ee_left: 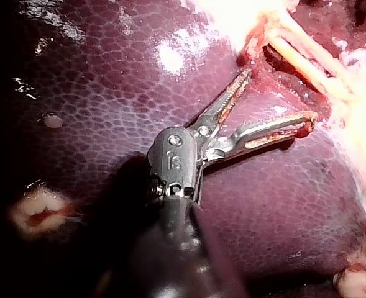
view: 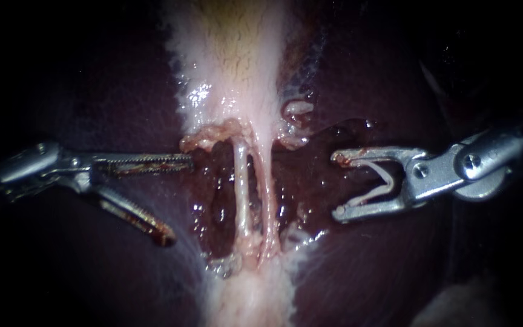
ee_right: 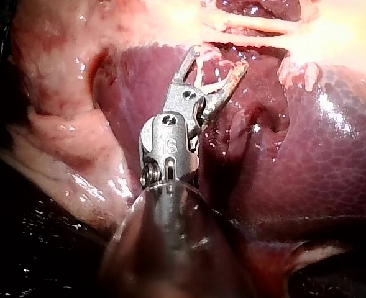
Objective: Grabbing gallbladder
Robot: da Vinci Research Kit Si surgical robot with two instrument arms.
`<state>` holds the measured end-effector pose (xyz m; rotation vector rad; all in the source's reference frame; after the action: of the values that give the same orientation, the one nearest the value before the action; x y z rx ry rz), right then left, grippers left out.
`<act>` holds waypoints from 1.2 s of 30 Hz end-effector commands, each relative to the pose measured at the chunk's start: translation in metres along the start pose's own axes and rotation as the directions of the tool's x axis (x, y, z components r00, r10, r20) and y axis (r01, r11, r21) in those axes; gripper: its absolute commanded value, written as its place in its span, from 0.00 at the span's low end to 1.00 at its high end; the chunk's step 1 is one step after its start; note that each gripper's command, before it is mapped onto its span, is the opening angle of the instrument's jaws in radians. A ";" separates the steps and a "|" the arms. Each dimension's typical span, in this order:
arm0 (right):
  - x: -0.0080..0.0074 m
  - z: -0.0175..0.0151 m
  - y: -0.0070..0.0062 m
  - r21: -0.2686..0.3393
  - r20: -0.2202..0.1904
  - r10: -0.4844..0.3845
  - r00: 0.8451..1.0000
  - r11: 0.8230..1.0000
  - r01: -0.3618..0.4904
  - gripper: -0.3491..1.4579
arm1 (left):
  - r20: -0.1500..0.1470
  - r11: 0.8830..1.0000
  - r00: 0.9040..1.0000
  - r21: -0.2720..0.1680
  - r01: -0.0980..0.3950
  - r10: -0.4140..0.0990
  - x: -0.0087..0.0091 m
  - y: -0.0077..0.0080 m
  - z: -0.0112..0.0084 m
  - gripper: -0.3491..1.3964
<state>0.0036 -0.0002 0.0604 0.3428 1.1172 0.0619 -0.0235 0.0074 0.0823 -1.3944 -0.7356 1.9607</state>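
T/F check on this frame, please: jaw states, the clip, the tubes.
1. The left instrument has open jaws that grip nothing. True.
2. The right instrument holds a clip between its jaws. True.
3. One of the tubes has a clip on it. False: both tubes are bare.
4. The right instrument's jaws touch the tubes. False: they are clear of them, off to one side.

blocked: two tubes [view: 241, 188] centre | free: liver [view: 104, 79] either side
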 end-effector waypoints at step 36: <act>0.0000 -0.0001 0.0000 0.000 0.000 0.000 1.000 1.000 0.000 0.46 | -0.018 0.972 0.979 0.125 -0.201 0.205 0.0095 0.0015 -0.0048 0.66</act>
<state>0.0036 -0.0002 0.0604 0.3431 1.1173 0.0615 -0.0219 0.0142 0.0739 -1.4718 -0.4472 2.1083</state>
